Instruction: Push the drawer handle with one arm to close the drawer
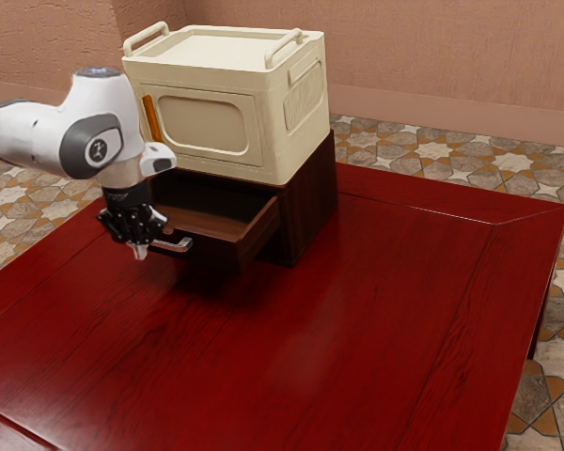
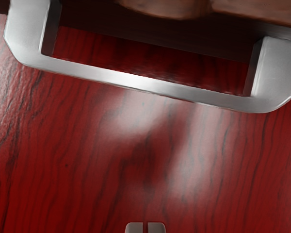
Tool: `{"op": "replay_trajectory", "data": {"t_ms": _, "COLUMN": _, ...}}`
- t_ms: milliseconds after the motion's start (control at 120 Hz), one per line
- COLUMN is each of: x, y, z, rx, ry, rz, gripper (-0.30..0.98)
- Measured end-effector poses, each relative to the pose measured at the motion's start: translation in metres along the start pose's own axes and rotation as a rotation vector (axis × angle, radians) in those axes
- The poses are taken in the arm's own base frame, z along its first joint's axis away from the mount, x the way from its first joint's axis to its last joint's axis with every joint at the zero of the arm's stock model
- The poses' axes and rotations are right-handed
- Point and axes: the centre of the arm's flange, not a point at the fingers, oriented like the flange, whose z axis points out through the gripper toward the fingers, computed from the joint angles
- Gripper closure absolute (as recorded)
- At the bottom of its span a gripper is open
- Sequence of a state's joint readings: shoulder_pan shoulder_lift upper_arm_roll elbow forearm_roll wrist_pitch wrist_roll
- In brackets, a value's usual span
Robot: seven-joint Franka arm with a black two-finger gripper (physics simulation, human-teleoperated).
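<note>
My gripper (image 1: 140,251) points down in front of the pulled-out drawer (image 1: 211,252) of a dark wooden cabinet (image 1: 310,209), with its fingers together. The silver handle (image 1: 175,245) on the drawer front is close by, toward the exterior view's right of the fingertips. In the wrist view the handle (image 2: 145,84) runs as a bar across the upper part. The gripper (image 2: 145,227) shows two fingertips side by side there, with a thin gap and nothing between them, apart from the bar on its outer side. Part of the handle's near end is hidden behind the hand in the exterior view.
A cream box (image 1: 216,103) with rails on its top and an orange strip on its front stands on the cabinet, above the drawer and beside my arm. The red wooden table (image 1: 357,319) stretches out below the drawer and toward the exterior view's right.
</note>
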State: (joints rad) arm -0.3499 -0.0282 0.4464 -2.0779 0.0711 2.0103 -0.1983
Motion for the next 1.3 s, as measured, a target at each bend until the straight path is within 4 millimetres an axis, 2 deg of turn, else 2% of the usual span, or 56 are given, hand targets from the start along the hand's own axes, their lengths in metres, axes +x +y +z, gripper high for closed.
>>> {"op": "replay_trajectory", "data": {"t_ms": 217, "x": 0.02, "y": 0.008, "z": 0.018, "rx": 0.018, "ry": 0.055, "rz": 0.0, "gripper": 0.79}}
{"op": "replay_trajectory", "data": {"t_ms": 383, "x": 0.032, "y": 0.014, "z": 0.024, "rx": 0.021, "ry": 0.113, "rz": 0.002, "gripper": 0.79}}
{"op": "replay_trajectory", "data": {"t_ms": 542, "x": 0.04, "y": -0.004, "z": 0.029, "rx": 0.031, "ry": 0.142, "rz": -0.028, "gripper": 0.79}}
{"op": "replay_trajectory", "data": {"t_ms": 650, "x": 0.046, "y": -0.003, "z": 0.033, "rx": 0.045, "ry": 0.173, "rz": -0.019, "gripper": 0.78}}
{"op": "replay_trajectory", "data": {"t_ms": 1008, "x": 0.06, "y": 0.003, "z": 0.026, "rx": 0.045, "ry": 0.291, "rz": -0.002, "gripper": 0.79}}
{"op": "replay_trajectory", "data": {"t_ms": 1300, "x": 0.076, "y": 0.01, "z": 0.037, "rx": 0.057, "ry": 0.343, "rz": 0.006, "gripper": 0.79}}
